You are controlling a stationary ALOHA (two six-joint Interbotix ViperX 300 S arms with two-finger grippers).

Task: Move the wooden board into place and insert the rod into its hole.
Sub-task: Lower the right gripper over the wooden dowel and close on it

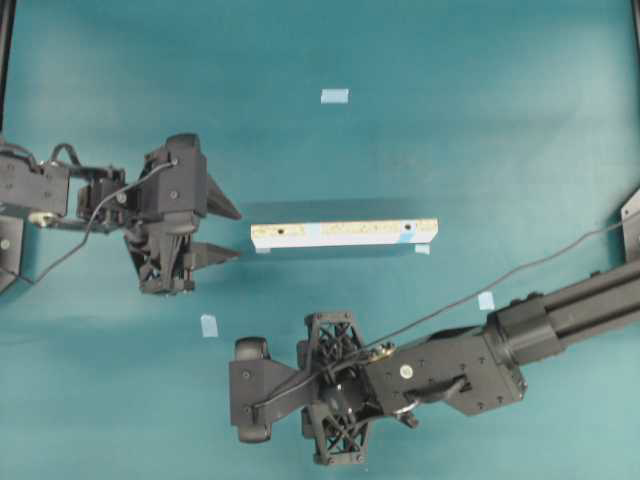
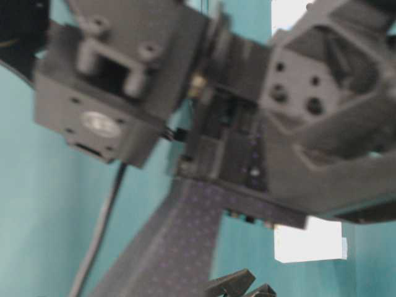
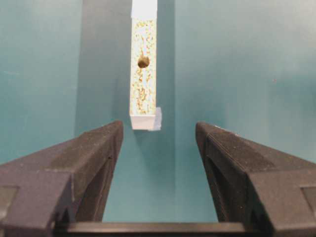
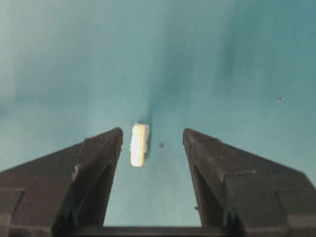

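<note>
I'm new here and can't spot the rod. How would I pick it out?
Find the teal table in the right wrist view. The rod lies between the open jaws, nearer the left one. It is a tiny rounded cream peg, unlike the long speckled wooden board.

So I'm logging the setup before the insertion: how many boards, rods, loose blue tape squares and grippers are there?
Wooden board: 1
Rod: 1
Loose blue tape squares on the table: 3
Grippers, left gripper and right gripper, both open: 2
Total: 7

Teal table (image 1: 480, 120), loose tape squares (image 1: 334, 96)
</note>
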